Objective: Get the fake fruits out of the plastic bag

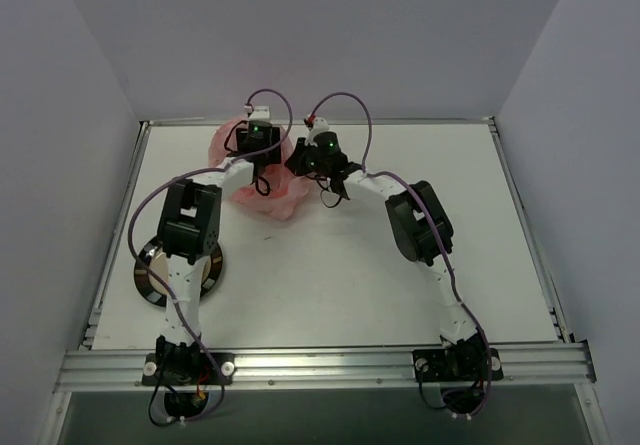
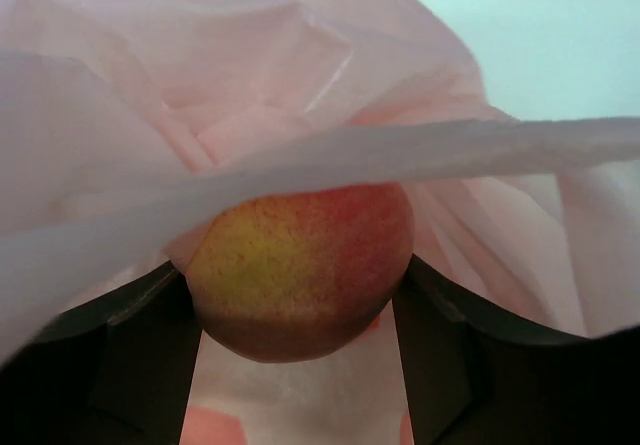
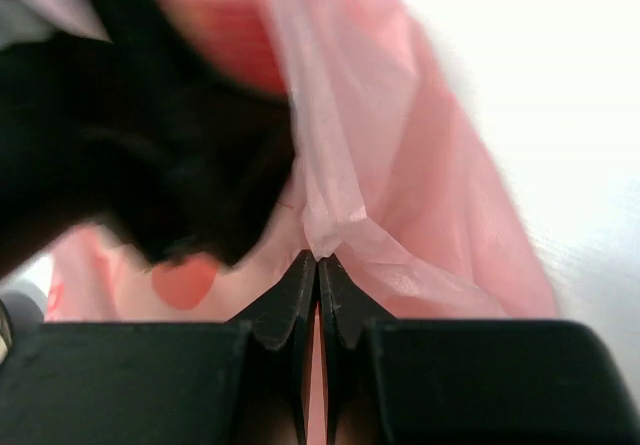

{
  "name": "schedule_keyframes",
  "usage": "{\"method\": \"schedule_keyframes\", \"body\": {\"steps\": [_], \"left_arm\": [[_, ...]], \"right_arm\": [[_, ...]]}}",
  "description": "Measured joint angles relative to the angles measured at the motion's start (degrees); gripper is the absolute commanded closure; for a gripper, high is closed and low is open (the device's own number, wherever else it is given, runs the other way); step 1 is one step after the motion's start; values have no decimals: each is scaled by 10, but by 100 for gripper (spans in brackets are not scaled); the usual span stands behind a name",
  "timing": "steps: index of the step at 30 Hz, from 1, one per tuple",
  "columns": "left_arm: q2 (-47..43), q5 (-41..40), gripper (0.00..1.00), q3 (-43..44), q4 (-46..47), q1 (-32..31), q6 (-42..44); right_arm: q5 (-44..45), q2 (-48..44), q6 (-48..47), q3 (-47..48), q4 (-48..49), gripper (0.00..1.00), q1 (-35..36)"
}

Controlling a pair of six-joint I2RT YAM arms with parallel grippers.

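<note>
The pink plastic bag (image 1: 262, 197) lies at the back of the table, crumpled. My left gripper (image 1: 262, 177) reaches into it. In the left wrist view its two dark fingers (image 2: 130, 355) press on both sides of a round red-and-yellow fake fruit (image 2: 300, 265), with bag film (image 2: 200, 105) draped over it. My right gripper (image 1: 300, 160) is at the bag's right edge. In the right wrist view it (image 3: 318, 265) is shut on a pinched fold of the bag (image 3: 340, 227). The strawberry is hidden.
A dark round plate (image 1: 150, 270) sits at the left, partly under my left arm. White walls close the table at the back and sides, and a metal rail (image 1: 320, 365) runs along the near edge.
</note>
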Motion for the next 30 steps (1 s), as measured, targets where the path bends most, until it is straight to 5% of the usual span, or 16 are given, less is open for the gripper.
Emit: {"method": "schedule_keyframes", "body": {"steps": [9,13,24,30], "left_arm": [[-240,-16,80,-250,82,-6,-93],[-305,-3,71,-311,82,-13,-131],[-410,35,74,-390,-21,-17,-183],[-426,71,57,-420,-61,-15,-191]], "right_arm": [[-23,0,-32,-23,-7,100,-1],[-24,0,-37,-23,-10,100,-1],[-11,-17,-38,-48,-21,100,15],[8,-38,-42,-82,-21,100,39]]}}
